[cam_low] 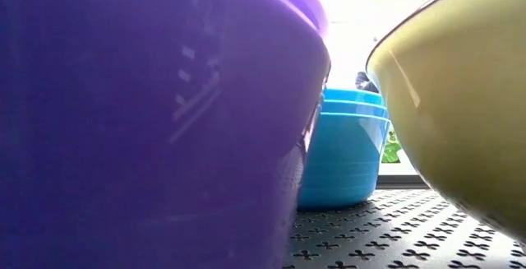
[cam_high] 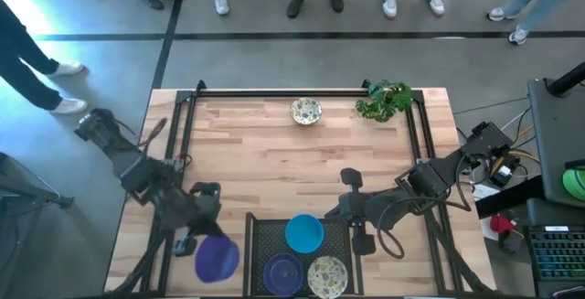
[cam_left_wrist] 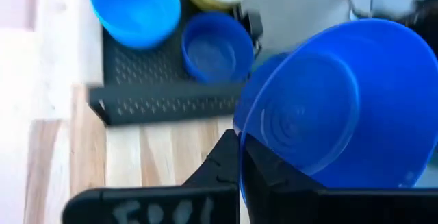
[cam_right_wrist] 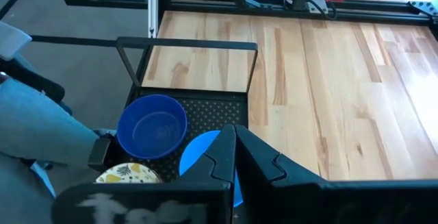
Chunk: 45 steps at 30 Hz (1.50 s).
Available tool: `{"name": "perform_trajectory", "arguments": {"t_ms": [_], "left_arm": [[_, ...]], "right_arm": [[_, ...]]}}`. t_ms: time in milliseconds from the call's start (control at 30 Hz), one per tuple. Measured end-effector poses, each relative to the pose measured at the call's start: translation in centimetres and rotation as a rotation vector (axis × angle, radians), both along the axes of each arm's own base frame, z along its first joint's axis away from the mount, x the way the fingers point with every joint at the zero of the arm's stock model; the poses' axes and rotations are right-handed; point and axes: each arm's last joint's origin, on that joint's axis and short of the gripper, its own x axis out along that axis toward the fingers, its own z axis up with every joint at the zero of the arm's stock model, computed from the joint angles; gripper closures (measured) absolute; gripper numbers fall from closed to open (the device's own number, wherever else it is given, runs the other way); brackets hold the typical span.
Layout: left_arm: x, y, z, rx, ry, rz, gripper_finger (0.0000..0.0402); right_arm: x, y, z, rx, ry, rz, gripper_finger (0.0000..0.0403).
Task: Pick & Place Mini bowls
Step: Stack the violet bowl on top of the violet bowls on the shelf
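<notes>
No legible text, labels, brands or numbers in any view

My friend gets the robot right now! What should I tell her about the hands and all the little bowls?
Left gripper: shut on a purple bowl, at the table's near edge just left of the black tray.
Right gripper: beside the tray's right edge, close to the light blue bowls; whether it is gripping is unclear.
Done: three stacks of bowls sit in the tray, light blue, purple and cream patterned.
Left: place the held purple bowl, then fetch the cream bowl near the table's far edge, left of the plant.
</notes>
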Motion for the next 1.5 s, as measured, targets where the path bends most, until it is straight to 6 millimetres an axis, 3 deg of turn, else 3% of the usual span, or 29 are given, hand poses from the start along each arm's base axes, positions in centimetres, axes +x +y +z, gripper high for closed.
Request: {"name": "perform_trajectory", "arguments": {"t_ms": [233, 733, 967, 1233, 1500], "left_arm": [[1.5, 2.1, 1.8, 0.027, -0.091, 0.049, 0.0402], [7.2, 5.2, -0.1, 0.189, -0.058, 0.054, 0.0402], [10.9, 4.1, 0.0, 0.278, -0.085, -0.045, 0.0402], [15.4, 1.5, -2.3, 0.367, -0.059, -0.175, 0.0401], [17.5, -0.2, -4.8, 0.380, -0.055, -0.279, 0.0401]], "right_arm": [[0.0, 0.0, 0.0, -0.003, 0.000, 0.002, 0.0394], [0.0, 0.0, 0.0, 0.001, 0.000, -0.001, 0.0394], [0.0, 0.0, 0.0, 0.003, 0.000, -0.002, 0.0394], [0.0, 0.0, 0.0, 0.000, 0.003, 0.000, 0.0394], [-0.1, 0.0, -0.1, 0.000, 0.011, 0.002, 0.0394]]}}
